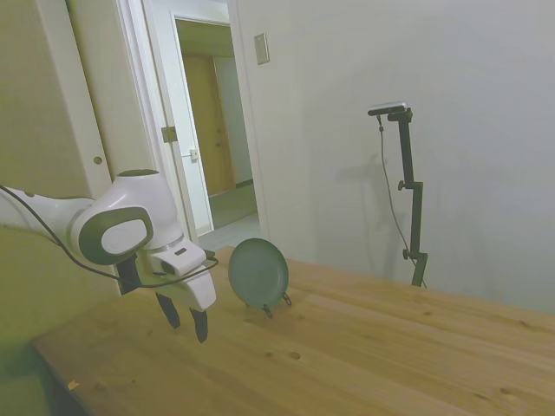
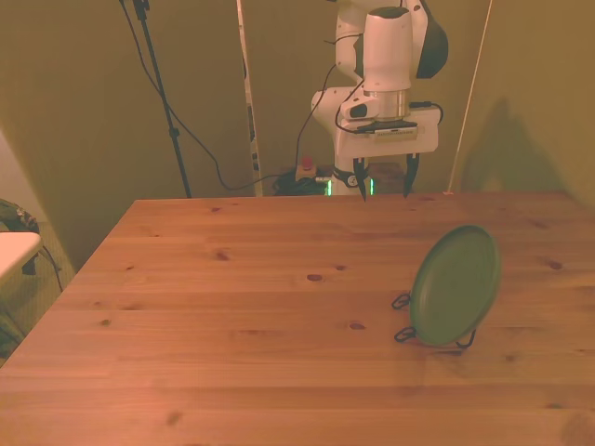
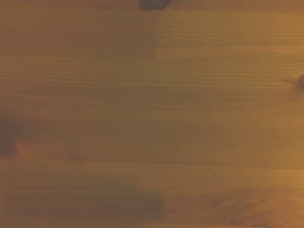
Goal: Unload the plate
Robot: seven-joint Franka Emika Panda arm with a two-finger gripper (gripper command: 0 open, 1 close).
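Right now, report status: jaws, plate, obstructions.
White two-finger gripper open, empty, above table's far edge. Round grey-green plate upright on thin black wire stand, untouched. Nothing between them but bare wooden table.

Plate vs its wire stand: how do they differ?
The plate is a solid, round, dull green disc; the wire stand is thin black wire. The plate sits tilted nearly on edge, while the stand rests low on the table, mostly hidden behind it. Both are apart from the open claw.
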